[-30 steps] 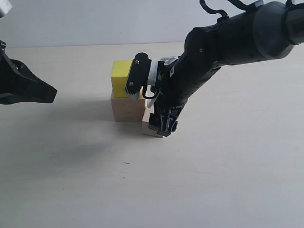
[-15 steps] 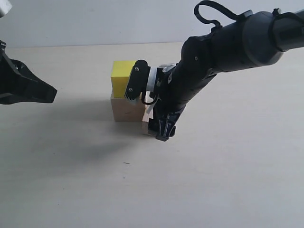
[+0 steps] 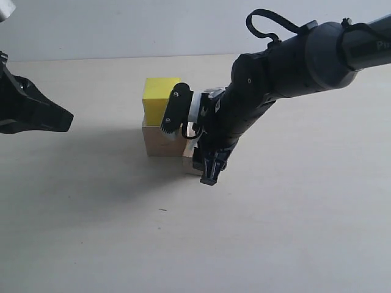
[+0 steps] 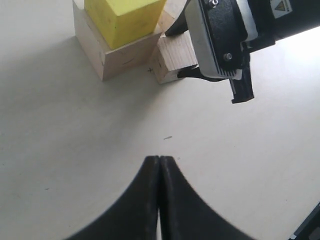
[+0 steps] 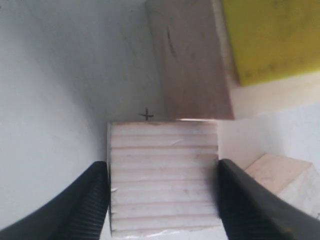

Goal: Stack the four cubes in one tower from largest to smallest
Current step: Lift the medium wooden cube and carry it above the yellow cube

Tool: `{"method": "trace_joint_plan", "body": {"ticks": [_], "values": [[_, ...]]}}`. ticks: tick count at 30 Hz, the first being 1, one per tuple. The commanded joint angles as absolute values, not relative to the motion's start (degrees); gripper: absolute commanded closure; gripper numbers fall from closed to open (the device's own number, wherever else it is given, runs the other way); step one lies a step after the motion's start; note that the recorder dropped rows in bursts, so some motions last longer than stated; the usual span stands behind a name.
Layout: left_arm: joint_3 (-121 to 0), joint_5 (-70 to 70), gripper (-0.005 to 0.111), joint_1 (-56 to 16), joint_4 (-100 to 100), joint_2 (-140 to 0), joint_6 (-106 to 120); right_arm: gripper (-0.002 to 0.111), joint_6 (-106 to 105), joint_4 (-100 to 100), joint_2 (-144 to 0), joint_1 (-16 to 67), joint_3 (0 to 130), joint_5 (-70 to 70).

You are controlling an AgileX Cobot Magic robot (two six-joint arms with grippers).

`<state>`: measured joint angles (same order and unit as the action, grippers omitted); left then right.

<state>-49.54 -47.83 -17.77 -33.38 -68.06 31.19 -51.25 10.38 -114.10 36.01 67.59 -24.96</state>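
The yellow cube (image 3: 160,99) sits on the large pale wooden cube (image 3: 160,140) at mid-table. Against that stack's front right corner rests the medium wooden cube (image 3: 190,163) on the table, with my right gripper (image 3: 205,166) shut on it. In the right wrist view both fingers press the sides of the medium cube (image 5: 164,172). A corner of the small wooden cube (image 5: 286,181) shows just beyond it; the arm hides it in the exterior view. My left gripper (image 3: 61,118) hovers shut and empty at the far left, its closed tips (image 4: 159,160) well short of the stack (image 4: 120,50).
The right arm (image 3: 287,61) reaches down from the upper right and leans over the stack's right side. Bare pale tabletop (image 3: 183,244) lies in front and on both sides. The table's back edge meets a grey wall (image 3: 122,30).
The right gripper's fingers have drawn in from a wider spread and now grip the medium cube. The right arm shifted slightly. The left arm and the stack have not moved.
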Motion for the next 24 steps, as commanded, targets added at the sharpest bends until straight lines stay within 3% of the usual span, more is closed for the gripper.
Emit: {"method": "trace_joint_plan", "body": {"ticks": [1,2,7,14,24], "values": [[-49.2,-47.4,0.107,-17.8,-33.6,-67.8,31.6,0.103,-50.9,7.0,-111.4,35.6,67.8,-28.4],[-49.2,-47.3,0.107,-17.8,-33.6,-67.8,31.6,0.108,-50.8,5.5,-110.6,35.6,67.8,-29.4],[-49.2,-47.2,0.107,-17.8,-33.6,-67.8,31.6,0.108,-45.2,-3.5,-105.6,35.6,67.8,-35.9],[-49.2,-46.8,0.107,-17.8,-33.6,-67.8,31.6,0.108,-23.9,-9.7,-98.4,35.6,69.3,-34.4],[-49.2,-46.0,0.107,-17.8,-33.8,-67.8,31.6,0.108,8.6,-3.8,-98.3,36.1,92.1,-48.6]]}}
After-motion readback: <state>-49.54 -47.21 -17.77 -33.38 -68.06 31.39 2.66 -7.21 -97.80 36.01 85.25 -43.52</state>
